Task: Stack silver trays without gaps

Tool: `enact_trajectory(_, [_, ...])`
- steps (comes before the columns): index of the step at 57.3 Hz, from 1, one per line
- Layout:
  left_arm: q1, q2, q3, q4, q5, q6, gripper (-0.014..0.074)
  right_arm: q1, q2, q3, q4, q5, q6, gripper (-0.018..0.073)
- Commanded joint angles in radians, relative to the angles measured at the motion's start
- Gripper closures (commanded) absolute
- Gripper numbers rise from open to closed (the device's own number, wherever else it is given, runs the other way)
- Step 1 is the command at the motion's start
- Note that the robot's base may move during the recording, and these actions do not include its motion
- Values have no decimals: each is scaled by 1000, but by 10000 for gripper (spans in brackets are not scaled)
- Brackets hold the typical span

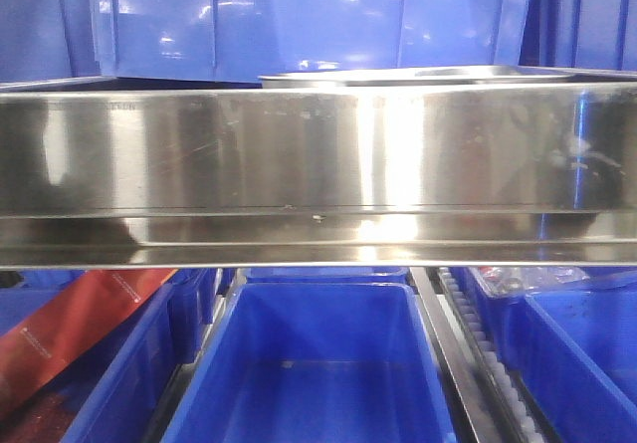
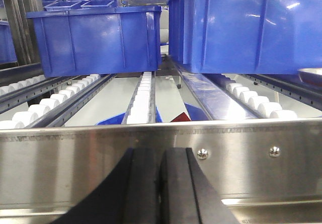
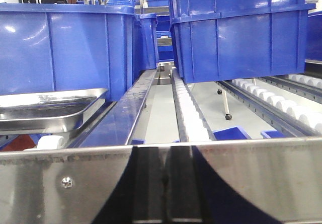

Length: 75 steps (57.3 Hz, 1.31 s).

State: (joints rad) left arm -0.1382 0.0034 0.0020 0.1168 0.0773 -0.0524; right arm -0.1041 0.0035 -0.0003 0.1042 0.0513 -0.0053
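Observation:
A silver tray (image 3: 50, 105) rests on the roller lane at the left of the right wrist view, in front of a blue bin; its shiny rim is turned out. In the front view only its rim (image 1: 418, 73) shows above the steel rail. A sliver of its edge (image 2: 312, 76) appears at the far right of the left wrist view. I cannot tell whether it is one tray or more. My left gripper (image 2: 160, 153) is shut, empty, low against the rail. My right gripper (image 3: 165, 151) is also shut and empty, to the right of the tray.
A long steel rail with screws (image 1: 318, 164) crosses every view right in front of both grippers. Blue bins (image 2: 95, 40) (image 3: 241, 30) stand on the roller lanes (image 3: 188, 113) behind it. More blue bins (image 1: 318, 363) and a red package (image 1: 70, 329) lie below.

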Motion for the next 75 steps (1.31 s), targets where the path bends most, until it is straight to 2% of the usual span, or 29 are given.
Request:
enact_trajectory(1, [0, -3, -2, 2, -13, 0, 603, -4, -4, 0, 0, -16, -5, 640])
enact_trajectory(53, [0, -3, -2, 2, -13, 0, 603, -4, -4, 0, 0, -22, -5, 640])
enact_trajectory(58, [0, -3, -2, 2, -69, 0, 603, -4, -4, 0, 0, -66, -5, 640])
enact_trajectory(67, [0, -3, -2, -24, -281, -2, 603, -4, -4, 0, 0, -190, -5, 640])
enact_trajectory(71, [0, -3, -6, -43, -314, -2, 603, -4, -4, 0, 0, -220, -5, 640])
enact_trajectory(75, [0, -3, -70, -101, -258, -54, 603, -4, -4, -6, 3, -224, -5, 640])
